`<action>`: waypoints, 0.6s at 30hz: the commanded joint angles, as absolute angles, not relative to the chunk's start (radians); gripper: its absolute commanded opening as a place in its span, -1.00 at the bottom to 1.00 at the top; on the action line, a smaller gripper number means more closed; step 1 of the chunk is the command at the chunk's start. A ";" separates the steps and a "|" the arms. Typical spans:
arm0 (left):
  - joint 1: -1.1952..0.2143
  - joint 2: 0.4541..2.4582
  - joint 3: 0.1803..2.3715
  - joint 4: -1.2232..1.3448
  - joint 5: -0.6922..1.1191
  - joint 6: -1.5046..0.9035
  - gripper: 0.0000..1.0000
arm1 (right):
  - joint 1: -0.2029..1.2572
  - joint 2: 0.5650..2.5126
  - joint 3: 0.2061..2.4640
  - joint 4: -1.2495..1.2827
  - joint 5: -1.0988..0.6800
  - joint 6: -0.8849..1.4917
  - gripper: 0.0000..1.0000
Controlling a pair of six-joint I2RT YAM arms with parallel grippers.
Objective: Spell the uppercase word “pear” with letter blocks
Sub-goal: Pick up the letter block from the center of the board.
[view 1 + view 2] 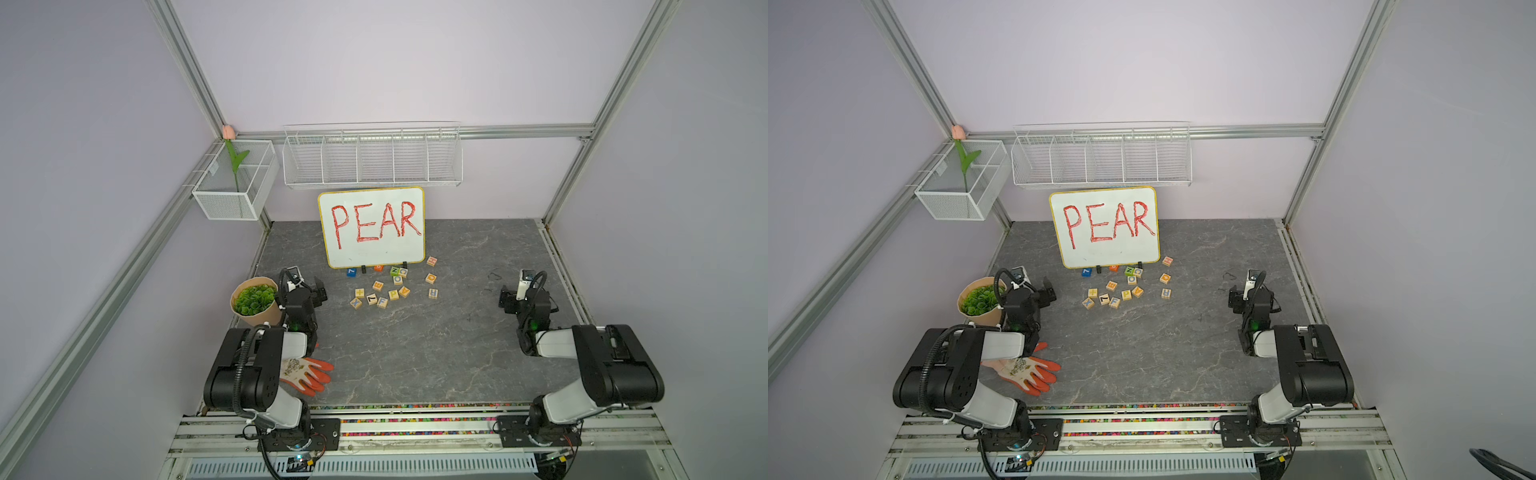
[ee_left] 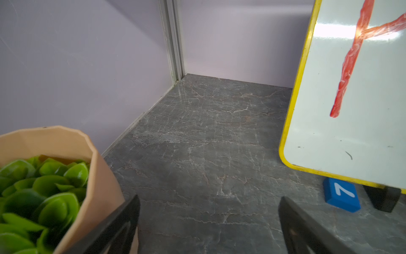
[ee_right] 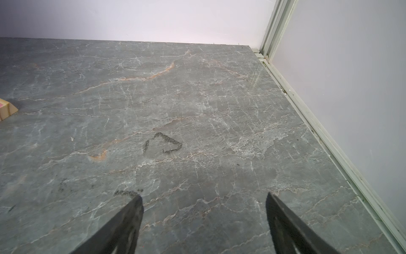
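Note:
The letter blocks lie loose among other wooden cubes in front of the whiteboard. In both top views I make out the P [image 1: 393,295] [image 1: 1126,295] and the A [image 1: 404,291] [image 1: 1137,291]. My left gripper [image 1: 320,291] [image 2: 208,202] hangs open left of the cluster, with only bare table between its fingers. Far to the right my right gripper [image 1: 505,299] [image 3: 204,198] is open and empty too.
The yellow-rimmed whiteboard [image 1: 372,226] reading PEAR stands at the back, a blue 7 block [image 2: 341,194] at its foot. A potted green plant [image 1: 254,300] sits beside my left wrist. An orange glove [image 1: 307,374] lies under the left arm. Wire baskets [image 1: 372,156] hang on the back wall.

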State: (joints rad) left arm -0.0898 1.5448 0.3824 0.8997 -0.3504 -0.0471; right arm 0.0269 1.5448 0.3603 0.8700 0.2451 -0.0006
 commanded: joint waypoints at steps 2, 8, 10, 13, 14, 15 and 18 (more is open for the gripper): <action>-0.083 1.553 0.391 0.910 -0.348 -0.035 0.98 | 0.028 1.536 0.370 0.905 0.241 -0.014 0.78; -0.083 1.552 0.391 0.910 -0.347 -0.035 0.98 | 0.028 1.536 0.370 0.905 0.241 -0.014 0.78; -0.083 1.553 0.391 0.910 -0.347 -0.035 0.98 | 0.029 1.536 0.370 0.905 0.241 -0.014 0.78; -0.083 1.553 0.391 0.910 -0.347 -0.036 0.98 | 0.029 1.534 0.367 0.907 0.241 -0.014 0.78; -0.083 1.553 0.391 0.910 -0.348 -0.035 0.98 | 0.029 1.532 0.367 0.906 0.241 -0.014 0.78; -0.084 1.553 0.392 0.910 -0.347 -0.035 0.98 | 0.029 1.532 0.366 0.907 0.241 -0.015 0.78; -0.084 1.553 0.392 0.911 -0.347 -0.035 0.98 | 0.045 1.494 0.383 0.856 0.268 -0.028 0.78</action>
State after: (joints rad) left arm -0.0898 1.5448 0.3824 0.8997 -0.3504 -0.0467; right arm 0.0299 1.5402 0.3611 0.8639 0.2474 -0.0017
